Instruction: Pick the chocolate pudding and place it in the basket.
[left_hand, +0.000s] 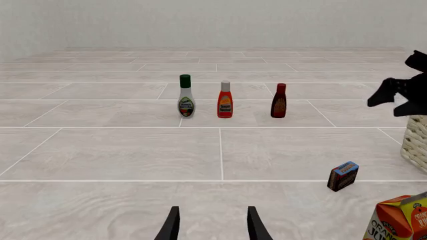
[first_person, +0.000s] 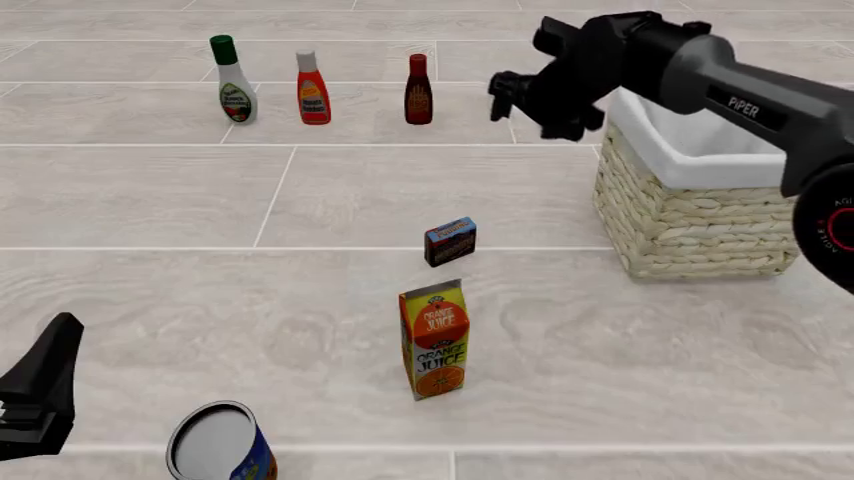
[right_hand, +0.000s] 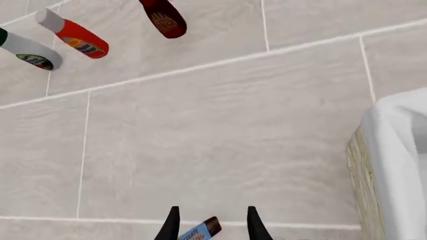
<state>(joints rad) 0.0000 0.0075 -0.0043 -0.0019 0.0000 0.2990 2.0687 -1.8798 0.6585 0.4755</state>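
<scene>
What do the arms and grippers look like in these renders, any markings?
Right arm: matte black with rounded tubular links, white "PIPER" lettering on the forearm, and a red ring with partial white lettering at the joint by the frame edge. Right gripper: black and blocky. Left gripper: two thin black tapered fingers. No cables visible.

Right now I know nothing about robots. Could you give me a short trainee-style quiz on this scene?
1. True or false: the pudding stands on the table, outside the basket.
2. How many bottles stand in the far row?
3. The right gripper is: A open; B shut on the pudding; C out of view.

Key: 1 true; 2 three; 3 A.
</scene>
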